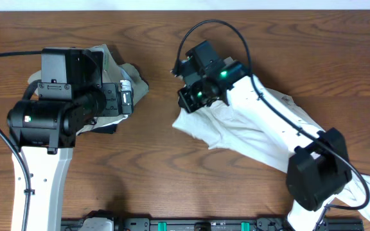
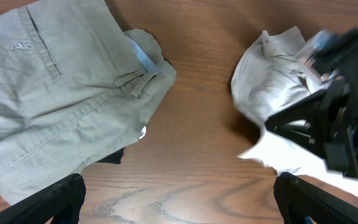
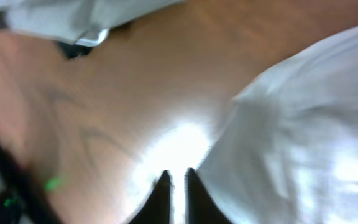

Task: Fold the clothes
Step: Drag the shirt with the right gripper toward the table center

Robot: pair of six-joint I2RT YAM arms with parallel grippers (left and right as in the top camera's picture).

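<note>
The khaki-tan garment (image 1: pixel 133 80) lies bunched at the upper left, partly under my left arm; it fills the left of the left wrist view (image 2: pixel 61 106). My left gripper (image 2: pixel 179 199) is open and empty over bare wood beside its right edge. The pale cream-white garment (image 1: pixel 249 135) spreads from the table's middle to the lower right. My right gripper (image 1: pixel 194 97) is at its upper left corner. Its fingers (image 3: pixel 176 177) are nearly closed, with white showing between them and the fabric (image 3: pixel 303 124) against the right finger. The left wrist view shows that fabric bunched up (image 2: pixel 269 87) at the right gripper.
A small black item (image 2: pixel 110 155) sticks out from under the khaki garment's lower edge. Bare wooden table (image 1: pixel 159 167) lies between the two garments. A black rail (image 1: pixel 191 224) runs along the front edge.
</note>
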